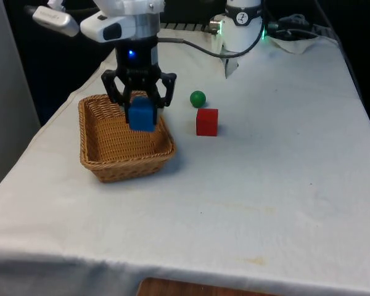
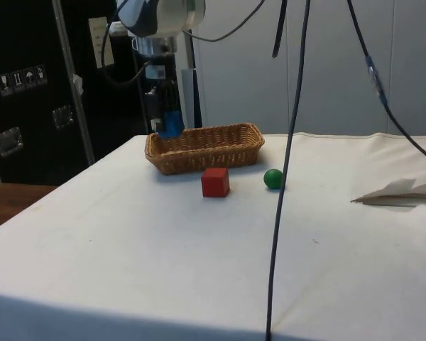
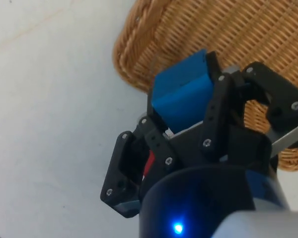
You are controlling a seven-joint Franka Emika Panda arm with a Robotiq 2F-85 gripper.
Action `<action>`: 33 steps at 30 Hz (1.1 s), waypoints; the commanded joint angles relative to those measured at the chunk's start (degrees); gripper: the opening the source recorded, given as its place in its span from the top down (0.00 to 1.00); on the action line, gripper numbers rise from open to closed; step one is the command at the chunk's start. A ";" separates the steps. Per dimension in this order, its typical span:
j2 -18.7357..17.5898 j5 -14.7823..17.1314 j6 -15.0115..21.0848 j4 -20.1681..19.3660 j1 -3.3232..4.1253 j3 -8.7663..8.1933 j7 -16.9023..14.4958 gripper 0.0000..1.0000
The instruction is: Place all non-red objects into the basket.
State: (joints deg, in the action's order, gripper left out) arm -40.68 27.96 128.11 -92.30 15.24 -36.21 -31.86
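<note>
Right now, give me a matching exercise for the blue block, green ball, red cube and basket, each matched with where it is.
Things:
1. blue block
2. green ball
3. red cube
4. basket

Places:
A. on the cloth between ball and camera, front view
B. under the held block
C. held in the pincer
D. on the cloth beyond the cube, front view

Pairs: 1-C, 2-D, 3-A, 4-B

In my wrist view the gripper point(image 3: 188, 124) hides most of the red cube point(image 3: 149, 163); the basket point(image 3: 154, 39) is cropped at the edge.
</note>
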 commanded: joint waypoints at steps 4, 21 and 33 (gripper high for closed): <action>-0.92 1.15 0.52 0.29 -0.74 0.06 -1.15 0.97; -5.10 4.93 3.67 0.40 -1.49 -0.17 -3.95 0.97; -6.93 6.76 4.13 0.80 -1.83 -0.57 -5.21 0.97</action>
State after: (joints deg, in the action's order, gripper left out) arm -47.67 34.78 132.24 -91.50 13.41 -36.78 -37.13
